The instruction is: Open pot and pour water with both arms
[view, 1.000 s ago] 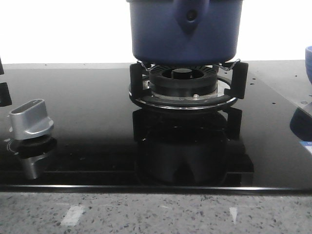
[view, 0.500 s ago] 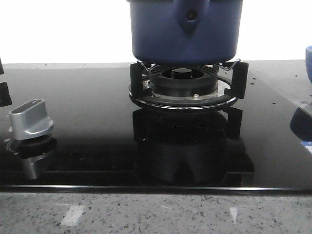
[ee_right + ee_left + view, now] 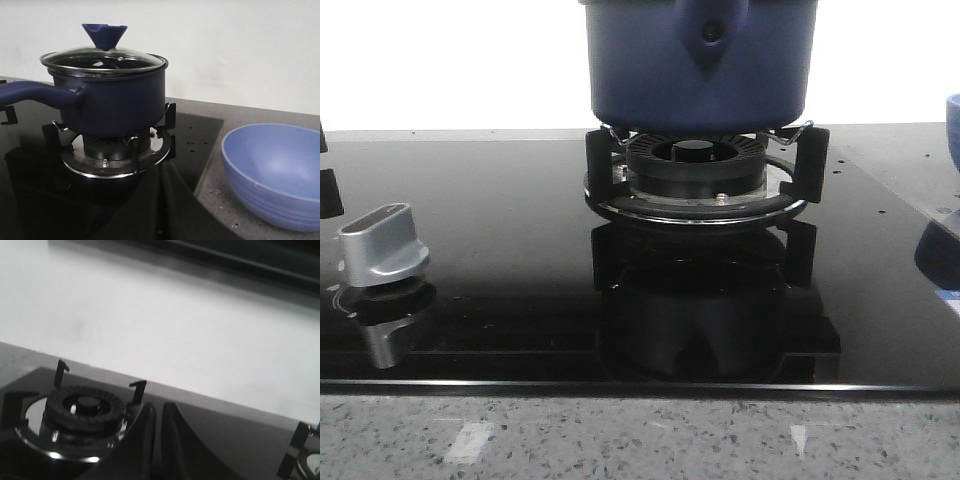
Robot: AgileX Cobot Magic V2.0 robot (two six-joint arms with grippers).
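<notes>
At the far left a silver knob (image 3: 382,243) stands on the black stove top. The left claw (image 3: 157,440), fingers nearly together and empty, hangs over a bare burner (image 3: 85,407), well away from the pot. The pot (image 3: 700,60) sits on the middle burner (image 3: 698,170) with its glass lid (image 3: 102,59) on, knob (image 3: 104,34) upward for lifting. The right claw (image 3: 159,205), fingers together and empty, points between pot and blue bowl (image 3: 275,172), which probably waits on the table for the water.

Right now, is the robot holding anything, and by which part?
Nothing is held. Both grippers' fingers are together with nothing between them; the pot sits lidded on its burner.
</notes>
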